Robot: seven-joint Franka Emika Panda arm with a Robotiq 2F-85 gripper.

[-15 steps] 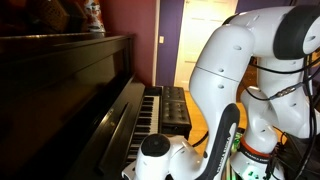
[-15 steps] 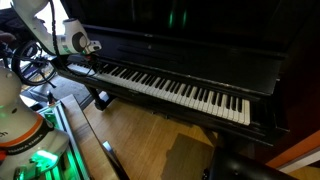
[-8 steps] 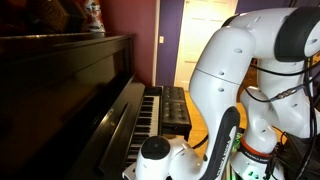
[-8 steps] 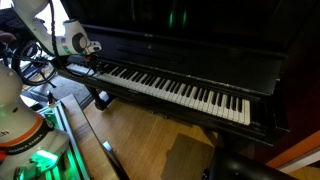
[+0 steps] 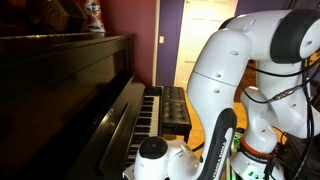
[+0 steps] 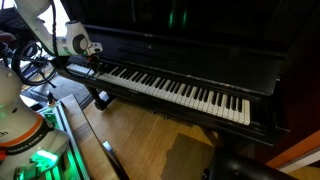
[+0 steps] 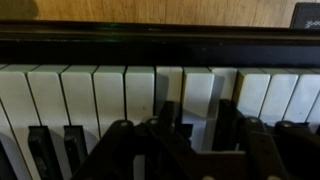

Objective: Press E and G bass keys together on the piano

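**Position.** The pincer (image 6: 92, 62) hangs at the bass end of the piano (image 6: 190, 45). The row of keys (image 6: 170, 88) lies directly beneath it and runs well away to one side. In the wrist view the pincer (image 7: 287, 145) sits low over the white keys (image 7: 110, 95), with the black keys (image 7: 45, 150) just beside it and the wooden floor (image 7: 150, 10) beyond the front rail. The white arm (image 5: 235, 70) stands close against the keyboard (image 5: 150, 108).

**State of the pincer.** It is released and carries nothing. The dark fingers (image 7: 166, 125) stand apart, apparently with one white key between them. Whether they already touch the keys cannot be told.

**Handling assessment.**
- The piano is judged heavy and immovable, so nothing needs to be lifted or gripped.
- Each key should be stiff along its length, hinged, and self-returning under light pressure.
- The glossy tops are likely to be slippery.
- Contact is best made on the broad front portion of two white keys, clear of the black ones, with a straight downward push.
- Too much force risks marking the keys.
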